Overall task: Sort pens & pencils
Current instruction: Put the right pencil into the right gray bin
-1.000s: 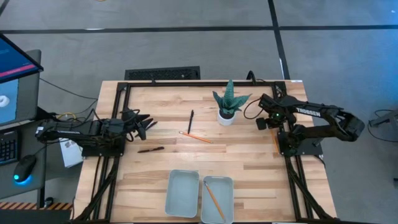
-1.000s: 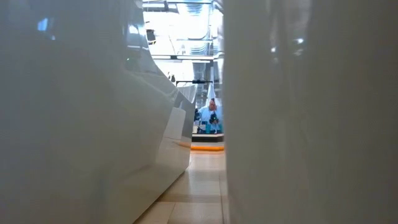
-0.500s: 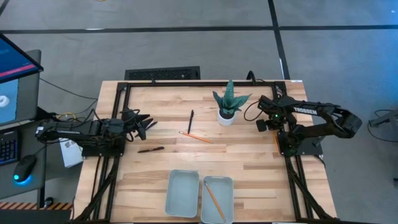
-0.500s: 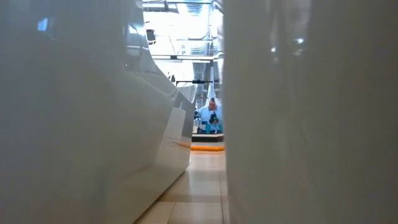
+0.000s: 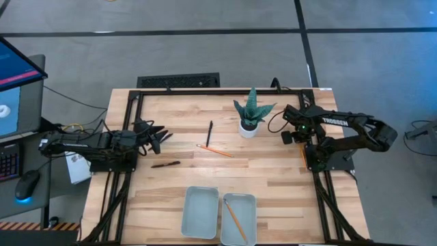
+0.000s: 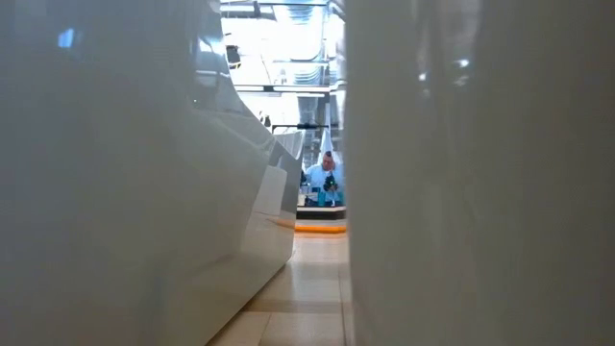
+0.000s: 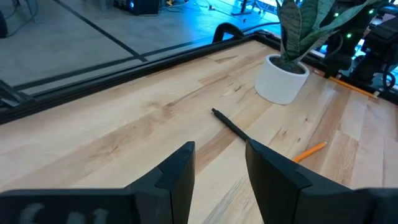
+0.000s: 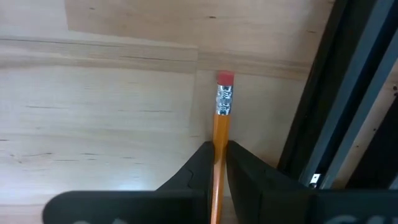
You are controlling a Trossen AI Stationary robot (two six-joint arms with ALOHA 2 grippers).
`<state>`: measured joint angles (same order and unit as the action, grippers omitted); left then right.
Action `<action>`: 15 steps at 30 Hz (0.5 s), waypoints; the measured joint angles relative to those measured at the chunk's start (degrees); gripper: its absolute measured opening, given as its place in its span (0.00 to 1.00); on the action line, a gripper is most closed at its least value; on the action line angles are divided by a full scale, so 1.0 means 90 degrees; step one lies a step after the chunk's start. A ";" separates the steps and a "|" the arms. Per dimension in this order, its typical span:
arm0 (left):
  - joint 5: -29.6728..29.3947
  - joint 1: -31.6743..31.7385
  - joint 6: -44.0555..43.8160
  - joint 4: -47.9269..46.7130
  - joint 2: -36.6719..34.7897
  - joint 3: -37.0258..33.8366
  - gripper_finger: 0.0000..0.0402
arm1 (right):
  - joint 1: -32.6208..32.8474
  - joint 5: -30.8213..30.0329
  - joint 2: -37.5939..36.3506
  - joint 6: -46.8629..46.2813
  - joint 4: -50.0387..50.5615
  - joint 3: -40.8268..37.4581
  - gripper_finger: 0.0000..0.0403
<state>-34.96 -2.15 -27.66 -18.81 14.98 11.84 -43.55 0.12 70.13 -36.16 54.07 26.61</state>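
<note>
Two trays (image 5: 200,212) — right one (image 5: 238,199) holds a pencil (image 5: 233,219), left bare

A wooden table (image 5: 273,178) with a black frame fills the middle; a small plant (image 5: 251,113) in a white pot stands near its far edge; two grey trays (image 5: 201,212) lie side by side at the near edge; a monitor (image 5: 17,85), a keyboard (image 5: 8,160) and a mouse (image 5: 26,184) stand at the left; far in the room a person (image 6: 327,173) sits.
</note>
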 joint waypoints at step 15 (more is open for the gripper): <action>0.0000 -0.0001 -0.0022 0.0000 0.0002 0.0000 0.33 | 0.0000 -0.0015 0.0005 0.0063 -0.0011 -0.0004 0.14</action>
<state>-34.96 -2.16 -27.86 -18.81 15.00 11.84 -43.55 -0.01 70.17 -35.59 53.98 26.58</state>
